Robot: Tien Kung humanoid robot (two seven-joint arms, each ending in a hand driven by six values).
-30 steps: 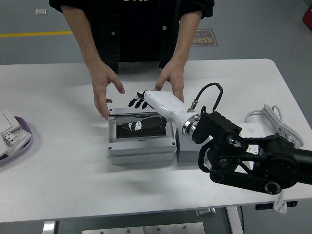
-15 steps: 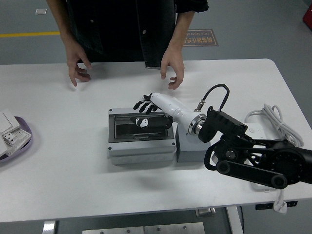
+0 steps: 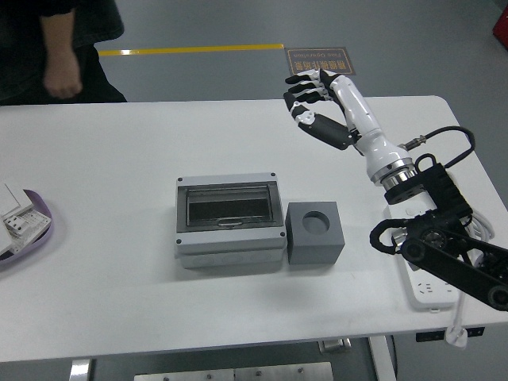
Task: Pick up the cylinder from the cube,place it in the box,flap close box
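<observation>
At the far left edge of the white surface (image 3: 119,294), a purple-rimmed tray (image 3: 36,232) is holding white boxy parts (image 3: 14,213). At the far left corner of the scene, a person in dark clothing is standing back from the surface, with one hand (image 3: 62,78) hanging loosely curled and touching nothing. Near the middle, the grey rectangular plastic box (image 3: 229,221) is sitting with its clear hinged flap (image 3: 228,205) lying flat over the opening; the dark interior is showing through, but whether the cylinder is lying inside cannot be told. Just to the right, touching or nearly touching the box, the dark grey cube (image 3: 315,232) is standing with its round top socket empty. Further right and farther away, the robot's right hand (image 3: 311,101), white with black fingers, is hovering high above the surface, fingers spread slightly and holding nothing. Its black arm (image 3: 444,246) is coming in from the right edge over a white power strip (image 3: 427,279).
</observation>
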